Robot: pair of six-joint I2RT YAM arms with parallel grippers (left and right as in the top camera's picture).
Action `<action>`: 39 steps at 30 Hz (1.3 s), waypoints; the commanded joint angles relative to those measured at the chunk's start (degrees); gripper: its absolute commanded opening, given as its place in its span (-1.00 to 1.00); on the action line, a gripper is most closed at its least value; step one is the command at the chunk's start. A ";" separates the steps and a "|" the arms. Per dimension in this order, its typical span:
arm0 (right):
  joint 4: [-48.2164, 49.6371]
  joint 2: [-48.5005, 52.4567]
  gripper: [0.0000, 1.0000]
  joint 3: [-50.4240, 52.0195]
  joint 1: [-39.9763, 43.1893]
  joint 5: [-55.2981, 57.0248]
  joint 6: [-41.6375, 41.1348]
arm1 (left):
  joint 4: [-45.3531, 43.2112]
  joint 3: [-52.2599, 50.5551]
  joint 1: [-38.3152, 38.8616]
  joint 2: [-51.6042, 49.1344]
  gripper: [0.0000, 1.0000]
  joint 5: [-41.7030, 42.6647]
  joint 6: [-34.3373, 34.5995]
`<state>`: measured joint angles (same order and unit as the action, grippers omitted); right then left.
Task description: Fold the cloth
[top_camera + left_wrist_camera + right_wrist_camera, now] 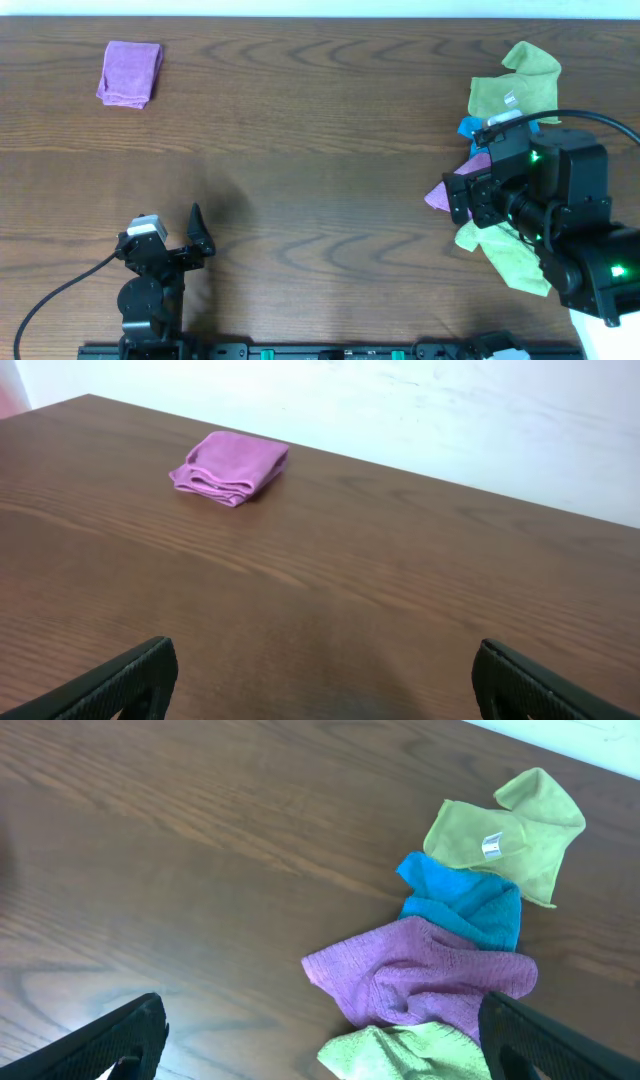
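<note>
The purple cloth (130, 73) lies folded into a small rectangle at the far left of the table. It also shows in the left wrist view (230, 467), far ahead of the fingers. No tag shows on it. My left gripper (170, 228) is open and empty near the front edge, its fingers wide apart over bare wood (325, 680). My right gripper (462, 200) is open and empty at the right, high over a pile of cloths (320, 1040).
The pile at the right holds a bunched purple cloth (420, 970), a blue cloth (465, 900), a lime-green cloth with a tag (500, 830) and a second lime-green cloth (400, 1055). In the overhead view my right arm covers part of the pile (515, 85).
</note>
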<state>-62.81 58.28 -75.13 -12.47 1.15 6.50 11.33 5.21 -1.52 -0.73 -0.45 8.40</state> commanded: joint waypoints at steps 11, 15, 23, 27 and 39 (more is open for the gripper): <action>0.00 0.02 0.99 0.11 0.07 0.52 0.42 | 0.15 -1.84 -0.37 0.46 0.91 -1.05 0.39; -0.76 -0.11 0.98 0.13 0.09 5.75 2.58 | 0.15 -1.84 -0.37 0.48 0.91 -1.05 0.39; -2.08 -9.92 0.98 0.22 3.28 7.45 2.99 | 0.15 -1.84 -0.37 0.46 0.91 -1.05 0.39; -2.32 -19.30 0.99 2.36 6.82 1.40 2.56 | 0.15 -1.84 -0.37 0.46 0.91 -1.05 0.39; 7.21 -45.46 0.98 28.63 11.34 -5.31 -0.61 | 0.15 -1.84 -0.37 0.46 0.91 -1.05 0.39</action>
<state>-57.45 15.53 -50.54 -1.89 -2.66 7.86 11.22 5.17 -1.52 -0.62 -0.47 8.80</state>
